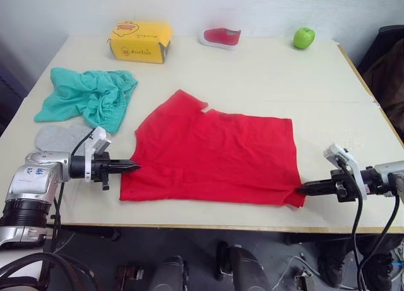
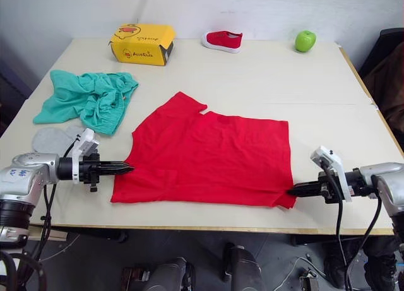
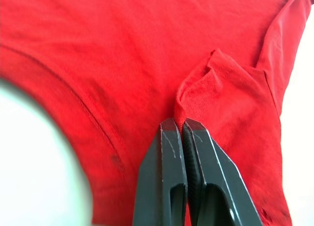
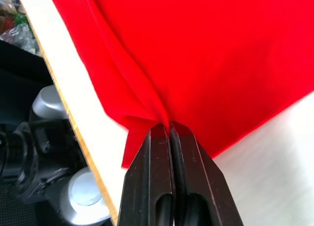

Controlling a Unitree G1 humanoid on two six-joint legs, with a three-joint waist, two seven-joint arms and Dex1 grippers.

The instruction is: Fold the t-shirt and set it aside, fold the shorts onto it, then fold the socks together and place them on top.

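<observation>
- Shorts [image 1: 88, 98]: bunched on table [image 1: 265, 70], far left, well apart from t-shirt.
- Socks [image 1: 60, 137]: flat near left table edge, just in front of shorts, beside left arm.
- Left gripper [image 1: 134, 166]: fingers pressed together, pinching a raised fold at t-shirt's left edge.
- T-shirt [image 1: 214, 152]: spread flat at table centre, near front edge.
- Right gripper [image 1: 303, 190]: fingers clamped together on t-shirt's near right corner, close to table edge.
- Yellow box [image 1: 140, 41], red shoe [image 1: 221, 36], green apple [image 1: 303, 38]: along far edge.
</observation>
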